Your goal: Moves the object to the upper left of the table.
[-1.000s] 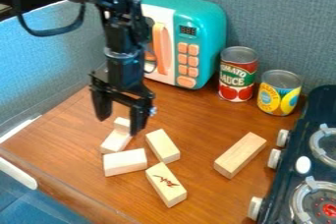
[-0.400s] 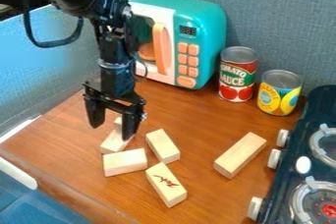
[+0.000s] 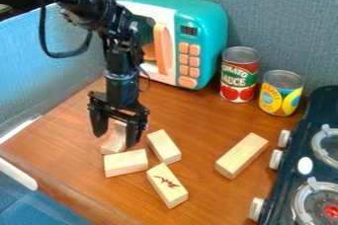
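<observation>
Worktop [image 3: 201, 125] of brown wood, meeting a grey-blue textured wall [image 3: 277, 17] behind and a paler blue panel [image 3: 56, 46] on the left. From where I stand, a teal toy microwave [image 3: 214, 21] occupies the back, its front bearing orange buttons and handle. Just beside it stand a red-labelled can [image 3: 239, 76] and a shorter yellow-labelled can [image 3: 280, 95], both upright. A black toy stove [image 3: 282, 192] borders the right side, knobs facing the wood. The near-left edge runs at a slant, with a white fitting [image 3: 17, 173] alongside.

Space for moving: a strip of bare wood lies between the left panel and the arm, reaching up towards the microwave; a broader stretch separates the grouped blocks from a lone long block [image 3: 241, 155] near the stove.

End effector [image 3: 117, 137]: set wide, pointing down left of centre, its fingers astride a pale wooden piece [image 3: 114, 142], evidently the item to be moved. Contact with either finger cannot be confirmed, as the near one partly covers the view. Close by lie a block on its side [image 3: 125, 163], a slanted plain block [image 3: 164, 146] and a red-marked block [image 3: 167, 184].
</observation>
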### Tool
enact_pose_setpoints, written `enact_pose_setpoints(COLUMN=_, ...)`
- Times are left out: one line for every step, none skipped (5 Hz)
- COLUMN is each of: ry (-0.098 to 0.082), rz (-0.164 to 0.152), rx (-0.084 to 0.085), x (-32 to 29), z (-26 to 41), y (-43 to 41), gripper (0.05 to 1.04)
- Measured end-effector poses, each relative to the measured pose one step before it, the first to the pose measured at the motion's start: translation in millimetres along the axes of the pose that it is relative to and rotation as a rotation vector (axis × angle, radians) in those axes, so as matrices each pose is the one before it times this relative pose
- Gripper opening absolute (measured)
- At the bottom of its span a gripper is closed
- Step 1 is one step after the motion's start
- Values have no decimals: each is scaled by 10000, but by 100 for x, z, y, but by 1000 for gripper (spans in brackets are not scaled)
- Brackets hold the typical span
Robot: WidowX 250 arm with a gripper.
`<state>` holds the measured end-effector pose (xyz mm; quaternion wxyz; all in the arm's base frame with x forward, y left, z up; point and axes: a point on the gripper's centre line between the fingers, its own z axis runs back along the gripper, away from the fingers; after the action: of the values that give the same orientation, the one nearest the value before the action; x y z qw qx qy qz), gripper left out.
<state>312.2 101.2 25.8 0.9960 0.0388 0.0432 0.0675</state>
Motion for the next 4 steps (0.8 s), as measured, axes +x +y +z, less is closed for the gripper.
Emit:
enact_pose_setpoints(ry=188, rz=-10, rx=60, x=337, z=-605, y=122, gripper=1001)
enact_pose_setpoints(ry=83, rz=73, rx=99, x=103, z=-216, y=165, gripper=1001)
enact_pose_setpoints(ry=91, rz=-26, rx=-11, x=15, z=-348, y=-38, gripper=1001)
enact_pose_setpoints(ry=120, rz=-52, rx=-57, x=-10, z=-459, y=-65, gripper=1001)
